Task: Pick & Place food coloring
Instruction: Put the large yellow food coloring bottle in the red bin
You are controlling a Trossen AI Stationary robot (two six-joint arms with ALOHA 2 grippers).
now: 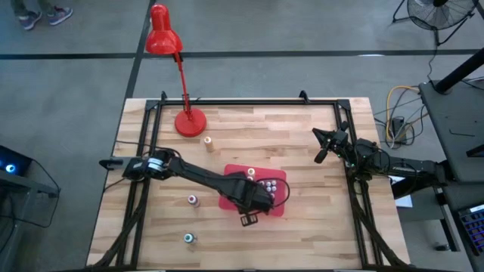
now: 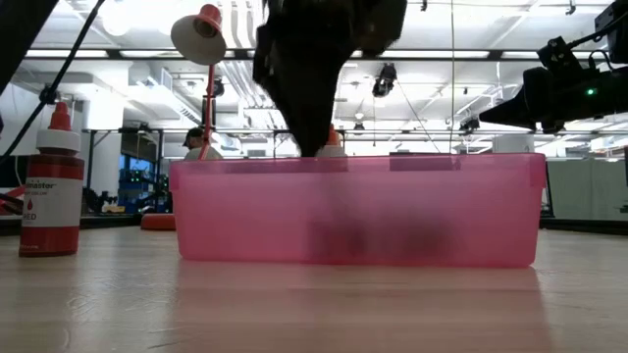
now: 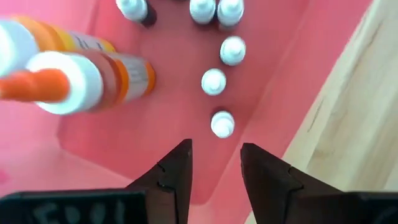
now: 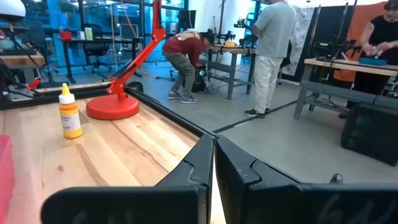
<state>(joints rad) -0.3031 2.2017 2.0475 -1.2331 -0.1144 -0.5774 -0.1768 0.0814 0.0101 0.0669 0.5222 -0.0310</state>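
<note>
**Around the workbench: lamp, frame and busy room**

A light wooden plank tabletop [image 1: 302, 140] sits inside a black metal frame [image 1: 249, 101] on a grey concrete floor [image 1: 302, 30]. A red desk lamp [image 1: 181, 75] stands on its round base near the table's far edge, its shade leaning out beyond the frame. A black pedestal fan [image 1: 437, 13] stands at the floor's far right corner, and yellow and dark cables [image 1: 397, 113] coil beside the table's right side. In the room beyond, a person in a red top [image 4: 185, 62] bends over by a workbench, and a person in a pale shirt and light trousers [image 4: 268, 53] stands just beside them. Another person in dark clothes [image 4: 382, 34] stands at a grey table [image 4: 348, 78].
</note>
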